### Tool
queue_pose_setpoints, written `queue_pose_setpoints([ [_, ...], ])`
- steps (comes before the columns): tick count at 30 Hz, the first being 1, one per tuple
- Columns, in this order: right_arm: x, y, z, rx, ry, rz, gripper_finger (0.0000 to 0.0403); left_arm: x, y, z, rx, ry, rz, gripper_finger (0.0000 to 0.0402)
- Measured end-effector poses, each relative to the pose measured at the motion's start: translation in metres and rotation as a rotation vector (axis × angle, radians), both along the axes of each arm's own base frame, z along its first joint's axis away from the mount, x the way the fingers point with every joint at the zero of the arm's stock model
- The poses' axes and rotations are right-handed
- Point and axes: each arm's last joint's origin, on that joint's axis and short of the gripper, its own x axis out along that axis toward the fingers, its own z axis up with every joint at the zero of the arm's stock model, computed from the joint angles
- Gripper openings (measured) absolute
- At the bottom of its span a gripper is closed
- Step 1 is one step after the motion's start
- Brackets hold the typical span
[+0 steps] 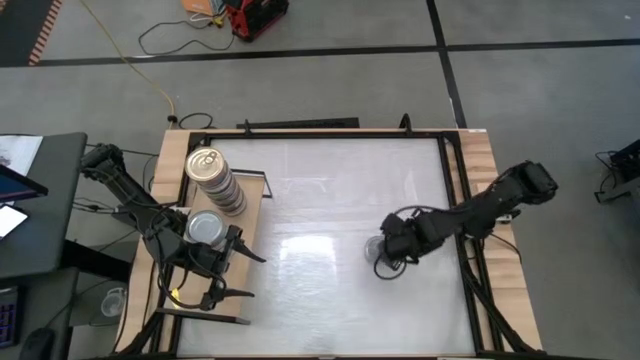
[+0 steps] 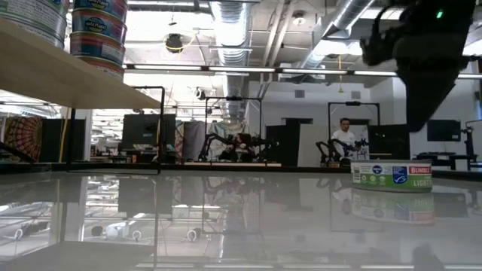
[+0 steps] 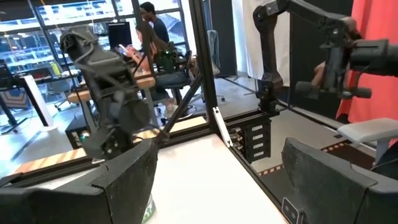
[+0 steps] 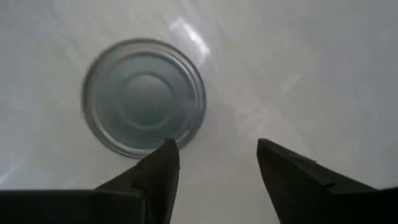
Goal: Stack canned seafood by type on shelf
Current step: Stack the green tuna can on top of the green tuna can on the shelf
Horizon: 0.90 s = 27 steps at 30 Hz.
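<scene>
High view, tins: two stacks stand on the shelf (image 1: pixel 252 200) at the worktop's (image 1: pixel 330 200) left edge, a gold-topped stack (image 1: pixel 212 175) tilted in view, its count unclear, and a silver-topped stack (image 1: pixel 205 227) just beside it; one lone tin (image 1: pixel 378 252) sits on the worktop, centre-right, partly under the right hand
High view, left arm: reaches in from the left edge, left hand (image 1: pixel 222 270) high over the shelf just beside the silver-topped stack, nothing between its fingers
High view, right arm: bent in from the right edge, right hand (image 1: pixel 385 262) over the lone tin

Low view, tins: one tin with a green and blue label (image 2: pixel 391 175) stands upright on the worktop at right; at least three stacked tins (image 2: pixel 98 34) show on the shelf board (image 2: pixel 68 79) at upper left
Low view, right arm: dark bulk (image 2: pixel 429 53) hangs above the lone tin, not touching it

Left wrist view, hand: left hand (image 3: pixel 217 180) wide open, both fingers spread, empty
Left wrist view, far off: right arm (image 3: pixel 106 93) stoops to the worktop; two people sit beyond

Right wrist view, tins: one silver-grey tin top (image 4: pixel 144 96) flat on the worktop
Right wrist view, hand: right hand (image 4: pixel 214 162) partly open, empty, one fingertip (image 4: pixel 165 158) at the tin's rim, the tin not between the fingers
</scene>
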Motion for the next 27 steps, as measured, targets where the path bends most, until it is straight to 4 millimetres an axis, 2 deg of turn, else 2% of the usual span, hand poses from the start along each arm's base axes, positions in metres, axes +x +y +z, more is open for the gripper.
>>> queue_pose_setpoints([
  [3,0.000,-0.014,-0.007,0.065,-0.036,0.018,0.0231,0.000,0.000,0.000,0.006,-0.001,0.012,0.0332],
  [7,0.004,-0.033,-0.014,0.155,-0.181,0.064,0.0207,0.000,0.000,0.000,0.002,0.001,0.015,0.0332],
  [12,-0.001,-0.055,-0.024,0.196,-0.181,0.015,0.0167,0.000,0.000,0.000,0.010,-0.003,0.016,0.0332],
  [20,-0.003,-0.055,-0.035,0.236,-0.150,0.047,0.0098,0.000,0.001,-0.001,0.034,-0.002,0.036,0.0332],
  [27,-0.003,-0.050,-0.036,0.257,-0.155,0.080,0.0080,0.000,0.001,-0.001,0.025,0.006,0.033,0.0332],
])
